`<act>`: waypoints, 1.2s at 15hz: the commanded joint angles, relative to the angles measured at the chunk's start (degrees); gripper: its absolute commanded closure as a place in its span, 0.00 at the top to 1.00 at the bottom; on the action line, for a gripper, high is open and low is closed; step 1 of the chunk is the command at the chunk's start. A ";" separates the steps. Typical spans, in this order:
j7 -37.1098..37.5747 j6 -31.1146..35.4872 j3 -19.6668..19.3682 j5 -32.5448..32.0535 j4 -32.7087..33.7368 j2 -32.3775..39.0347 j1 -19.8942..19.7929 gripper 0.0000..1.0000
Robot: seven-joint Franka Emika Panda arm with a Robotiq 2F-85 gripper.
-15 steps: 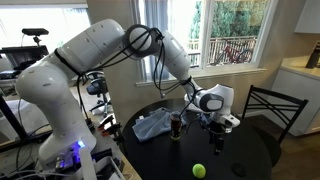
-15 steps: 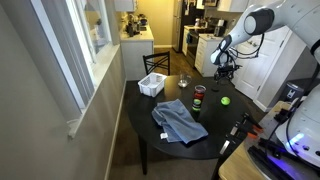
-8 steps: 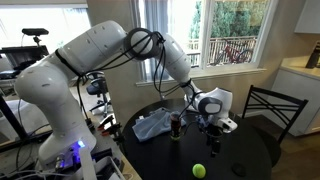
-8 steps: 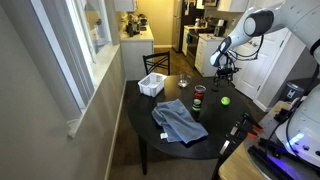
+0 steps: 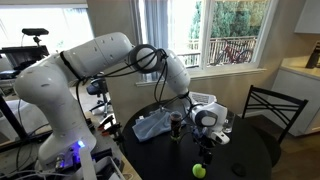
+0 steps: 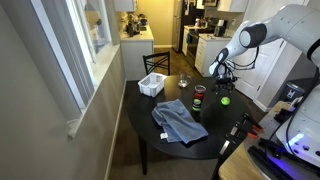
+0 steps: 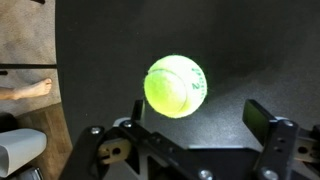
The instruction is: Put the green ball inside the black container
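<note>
Hand (image 5: 206, 142) has dropped, now just above ball (image 7: 176, 86); fingers apart, nothing held. Grasp likely next; cup (image 6: 200, 96) near.

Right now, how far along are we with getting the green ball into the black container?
Done: nothing yet; the small yellow-green tennis-like ball lies on the dark round table, outside the dark cylindrical cup. In hand: the approach, with open jaws hanging above the ball, which sits between them in the wrist view, nearer one side. Left: lower, close on it, lift, carry it to the cup and release inside.
</note>
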 commanded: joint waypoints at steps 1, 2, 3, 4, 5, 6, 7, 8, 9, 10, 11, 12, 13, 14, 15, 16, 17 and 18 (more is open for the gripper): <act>1.86 -3.20 -0.48 0.17 3.99 2.67 -0.16 1.00; 2.03 -3.81 -0.56 0.09 4.79 3.36 -0.16 1.00; 2.21 -4.45 -0.61 0.06 5.62 4.09 -0.21 1.00; 2.49 -4.97 -0.69 0.05 6.46 4.88 -0.28 1.00; 2.83 -5.43 -0.87 -0.04 7.29 5.66 -0.30 1.00; 3.30 -5.93 -1.13 -0.12 7.89 6.35 -0.25 1.00; 3.55 -6.25 -1.35 -0.21 8.43 6.98 -0.27 1.00; 3.80 -6.66 -1.56 -0.24 8.91 7.48 -0.32 1.00; 4.14 -7.09 -1.75 -0.23 9.55 8.02 -0.40 1.00; 4.41 -7.37 -1.89 -0.20 9.97 8.44 -0.47 1.00; 4.56 -7.69 -2.05 -0.22 10.45 8.82 -0.54 1.00; 4.65 -7.98 -2.14 -0.22 10.91 9.22 -0.66 1.00; 4.44 -8.43 -2.20 -0.37 11.36 9.56 -0.77 1.00; 4.06 -8.84 -2.06 -0.36 11.71 9.76 -1.02 0.75; 3.98 -9.39 -2.00 -0.35 12.15 9.98 -1.18 0.73; 3.92 -9.82 -1.90 -0.30 12.57 10.18 -1.36 0.67; 3.87 -10.11 -1.81 -0.25 12.81 10.24 -1.47 0.60; 3.84 -10.36 -1.74 -0.22 13.10 10.33 -1.57 0.53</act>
